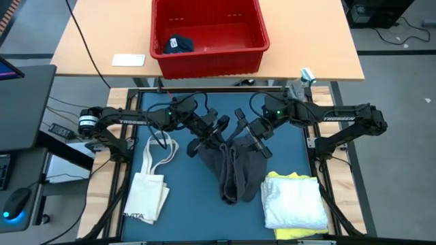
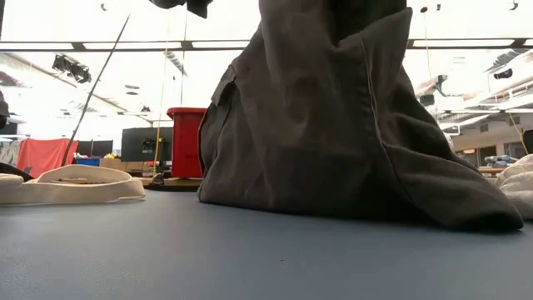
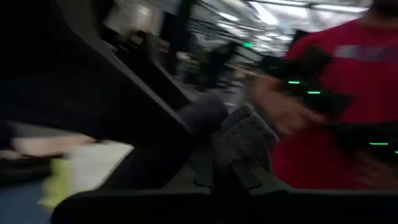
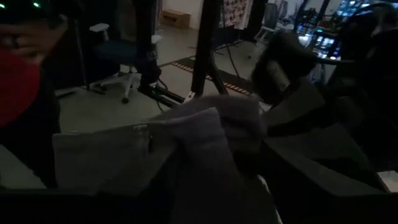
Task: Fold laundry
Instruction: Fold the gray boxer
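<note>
The dark grey garment [image 1: 235, 170] hangs between my two grippers over the middle of the blue table. Its lower part [image 2: 350, 192] is bunched on the table top. My left gripper [image 1: 208, 136] is shut on its upper left part. My right gripper [image 1: 248, 136] is part open around the upper right part. A white garment [image 1: 296, 201] lies folded on a yellow one [image 1: 300, 231] at the near right. A small dark piece [image 1: 178, 45] lies in the red bin [image 1: 259, 27]. My left gripper pinches a bunched fold of the garment's upper edge [image 3: 245, 134] between its two fingers, coming level from the table's left. The cloth hangs below the hold. My right gripper has a thick bunch of the garment's upper edge [image 4: 205, 124] between its fingers, coming from the table's right and slanting slightly down. The cloth drapes down from it; how many layers it has cannot be told.
A cream tote bag [image 1: 150, 184] with long handles lies at the near left. The red bin stands on a wooden table beyond the far edge. A person in a red top [image 3: 348, 93] shows beyond the table.
</note>
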